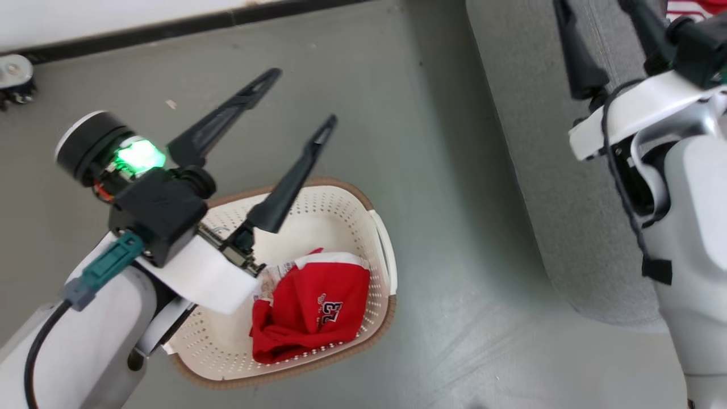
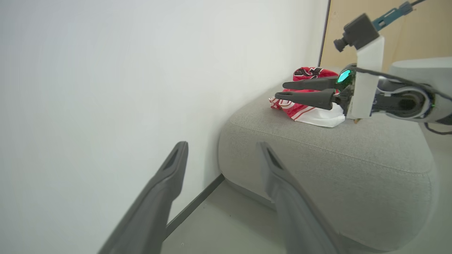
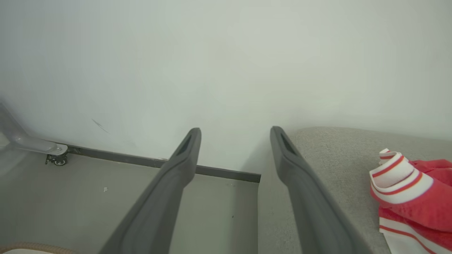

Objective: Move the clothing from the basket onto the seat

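Observation:
The cream basket (image 1: 341, 207) with a brown rim stands on the floor, with one red jersey (image 1: 318, 307) bearing dark numbers crumpled inside it. My left gripper (image 1: 304, 96) hovers above the basket's far rim, open and empty. The grey seat (image 1: 545, 170) runs along the right. Another piece of red-and-white clothing (image 2: 310, 106) lies on its cushion near the wall. My right gripper (image 2: 280, 90) hangs just above the seat beside that clothing, open, nothing between its fingers (image 1: 576, 57). The right wrist view has striped trim (image 3: 399, 176) at its right edge.
A white wall with a dark baseboard (image 1: 170, 25) closes off the far side. A caster wheel (image 1: 14, 74) sits by the wall at the left. Grey floor (image 1: 443, 284) separates basket and seat. A wooden panel (image 2: 423, 38) stands behind the seat.

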{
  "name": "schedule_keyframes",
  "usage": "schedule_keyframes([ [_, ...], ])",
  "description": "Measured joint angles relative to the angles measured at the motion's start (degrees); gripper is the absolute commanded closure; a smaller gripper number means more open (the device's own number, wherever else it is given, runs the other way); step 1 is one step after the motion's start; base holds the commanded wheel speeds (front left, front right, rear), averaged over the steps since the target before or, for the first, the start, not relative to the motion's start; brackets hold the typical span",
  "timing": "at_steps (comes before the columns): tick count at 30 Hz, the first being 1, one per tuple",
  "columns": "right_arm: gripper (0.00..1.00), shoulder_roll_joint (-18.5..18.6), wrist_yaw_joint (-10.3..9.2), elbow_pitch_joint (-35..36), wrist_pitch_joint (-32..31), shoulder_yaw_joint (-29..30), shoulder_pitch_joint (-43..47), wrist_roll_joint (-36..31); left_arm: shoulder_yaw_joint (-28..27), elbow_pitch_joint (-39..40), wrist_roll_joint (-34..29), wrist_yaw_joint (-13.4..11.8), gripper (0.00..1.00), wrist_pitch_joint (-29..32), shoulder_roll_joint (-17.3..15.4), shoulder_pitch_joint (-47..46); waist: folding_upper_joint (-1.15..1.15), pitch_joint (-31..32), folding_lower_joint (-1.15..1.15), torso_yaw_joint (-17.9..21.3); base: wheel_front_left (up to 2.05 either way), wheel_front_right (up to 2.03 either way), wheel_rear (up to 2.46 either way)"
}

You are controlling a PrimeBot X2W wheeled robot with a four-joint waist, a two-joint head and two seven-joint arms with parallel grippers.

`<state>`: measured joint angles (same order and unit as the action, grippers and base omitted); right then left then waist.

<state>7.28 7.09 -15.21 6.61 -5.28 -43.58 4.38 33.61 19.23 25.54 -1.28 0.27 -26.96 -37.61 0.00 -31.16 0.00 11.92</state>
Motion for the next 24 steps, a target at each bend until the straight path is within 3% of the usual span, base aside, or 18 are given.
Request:
schedule_keyframes([
  [11, 0.0, 0.8, 0.0, 0.89, 6.2, -3.54, 5.78, 2.88, -4.27, -2.91, 1.44, -5.2, 0.0, -5.21, 0.01, 8.56, 0.0, 5.63, 0.0, -4.08, 0.0, 0.0, 0.0],
  [24, 0.0, 2.16, 0.0, 2.99, 7.64, -3.49, 14.19, 4.67, -8.43, -7.54, 5.41, -8.75, 0.0, -11.55, 1.4, 18.73, 0.0, 12.62, 0.0, -8.51, 0.0, 0.0, 0.0],
])
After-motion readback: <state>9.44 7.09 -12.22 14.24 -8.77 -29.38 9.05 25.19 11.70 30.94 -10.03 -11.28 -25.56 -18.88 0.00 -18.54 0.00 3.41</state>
